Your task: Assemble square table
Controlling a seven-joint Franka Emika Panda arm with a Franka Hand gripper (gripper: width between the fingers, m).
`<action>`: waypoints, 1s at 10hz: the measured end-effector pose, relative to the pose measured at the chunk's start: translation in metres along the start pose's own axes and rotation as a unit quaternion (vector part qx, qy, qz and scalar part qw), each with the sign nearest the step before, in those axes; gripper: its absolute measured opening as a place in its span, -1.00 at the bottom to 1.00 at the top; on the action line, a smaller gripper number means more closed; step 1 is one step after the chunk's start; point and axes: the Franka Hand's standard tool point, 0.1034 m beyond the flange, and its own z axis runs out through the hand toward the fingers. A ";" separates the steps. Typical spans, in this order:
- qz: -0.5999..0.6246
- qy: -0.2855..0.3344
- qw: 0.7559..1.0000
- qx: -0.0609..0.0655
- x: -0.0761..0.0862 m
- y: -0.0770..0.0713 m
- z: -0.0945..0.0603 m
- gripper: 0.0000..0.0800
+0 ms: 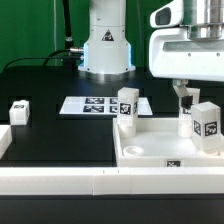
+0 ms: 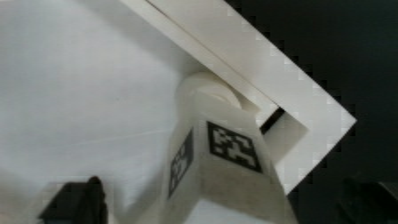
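The white square tabletop (image 1: pixel 160 152) lies tray-like at the exterior view's right. One white tagged leg (image 1: pixel 127 108) stands at its far left corner. A second leg (image 1: pixel 204 121) stands at its far right corner. My gripper (image 1: pixel 185 99) hangs over a third leg, at the near right corner, open. In the wrist view this leg (image 2: pixel 221 150) stands upright in the corner of the tabletop (image 2: pixel 89 90), between the spread fingers of my gripper (image 2: pixel 222 206), and I cannot tell whether they touch it. A fourth leg (image 1: pixel 19 112) lies loose on the black table at the left.
The marker board (image 1: pixel 96 104) lies flat behind the tabletop. A long low white border rail (image 1: pixel 70 183) runs along the front and turns up the left side. The robot's base (image 1: pixel 106 50) stands at the back.
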 end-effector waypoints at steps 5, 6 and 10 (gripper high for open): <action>-0.282 0.006 0.959 -0.013 0.003 0.001 -0.001 0.62; -0.321 0.007 0.947 -0.014 0.003 0.001 -0.001 0.62; -0.425 0.016 0.905 -0.024 0.006 -0.008 -0.003 0.62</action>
